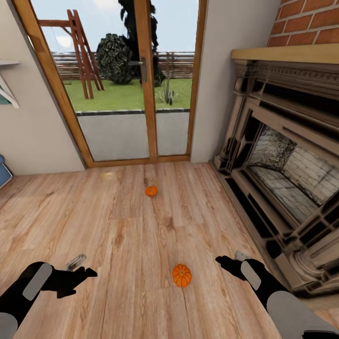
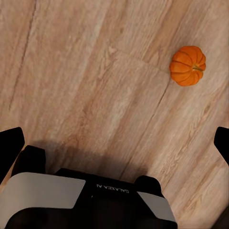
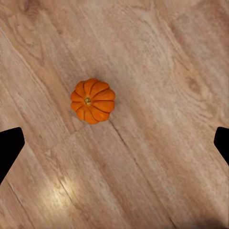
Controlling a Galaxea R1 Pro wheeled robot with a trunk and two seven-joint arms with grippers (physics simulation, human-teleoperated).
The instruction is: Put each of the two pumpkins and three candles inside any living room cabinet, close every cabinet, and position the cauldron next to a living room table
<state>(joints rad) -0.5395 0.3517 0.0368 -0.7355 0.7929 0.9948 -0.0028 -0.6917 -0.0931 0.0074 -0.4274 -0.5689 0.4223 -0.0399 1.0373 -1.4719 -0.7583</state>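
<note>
Step in hand, as I judge it: collecting the first pumpkin. Nothing is held, and no candle, cabinet or cauldron is in sight, so the task looks to be at its start.

Setting: wooden floor (image 1: 117, 226) in front of a glazed patio door (image 1: 132, 80), with a stone fireplace (image 1: 282, 169) along the right wall.

Arms: both reach forward, low over the floor. The left gripper (image 1: 84, 270) has its fingers spread, nothing between them. In the left wrist view the fingertips (image 2: 10, 143) sit at the two frame edges, wide apart over bare boards. The right gripper (image 1: 230, 262) is likewise wide and empty; its wrist view shows the tips (image 3: 9, 143) far apart at the edges.

Objects: the near pumpkin (image 1: 181, 275) lies on the floor between the two grippers, nearer the right one, upright with stem up. In the right wrist view this pumpkin (image 3: 92, 100) lies ahead of the fingers and off toward one tip, not between them. In the left wrist view it (image 2: 188, 65) sits well ahead and to one side. The far pumpkin (image 1: 151, 190) rests on the floor toward the door, well apart from both grippers.

Next move, in my judgement: the right arm is better placed. It needs to shift inward until the near pumpkin is centred between the tips, descend around it, then close. The ribbed round body may roll if one finger touches first.
</note>
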